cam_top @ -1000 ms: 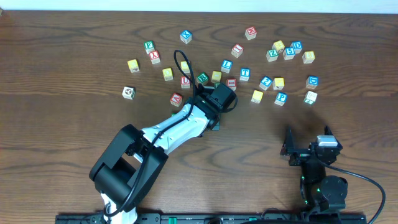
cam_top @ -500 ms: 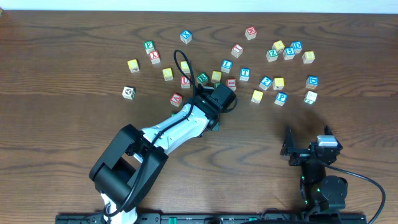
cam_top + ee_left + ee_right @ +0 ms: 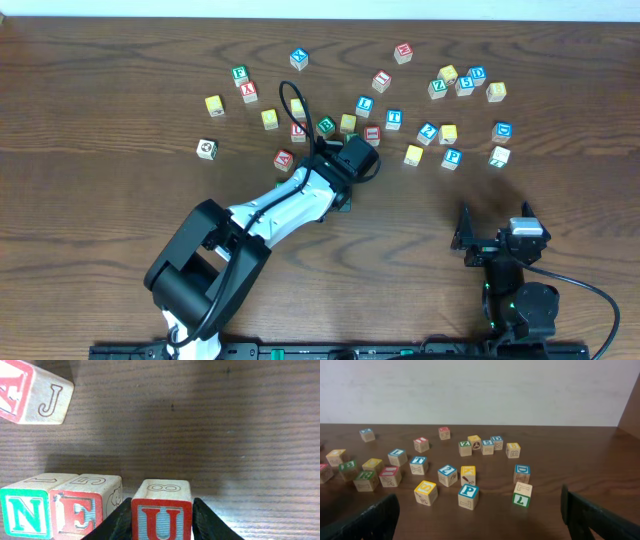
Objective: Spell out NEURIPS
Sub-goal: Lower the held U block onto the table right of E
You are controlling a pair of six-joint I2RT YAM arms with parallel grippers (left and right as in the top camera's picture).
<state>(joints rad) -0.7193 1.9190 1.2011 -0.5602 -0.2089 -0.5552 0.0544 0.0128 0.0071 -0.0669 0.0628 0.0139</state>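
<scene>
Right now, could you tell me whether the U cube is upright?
Upright: the U cube shows its red letter right way up, like N and E beside it.

The red-lettered wooden U cube (image 3: 161,520) fills the gap between the fingers of the left gripper (image 3: 161,505). The red-lettered wooden E cube (image 3: 75,510) just beside it leaves only a narrow slot. Ahead, and on the U's other side, the brown wooden table (image 3: 225,435) lies bare.

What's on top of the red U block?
Nothing is stacked on the U block; its top face shows a red U. The jaws on either side cover two of its side faces, so those cannot be seen.
</scene>
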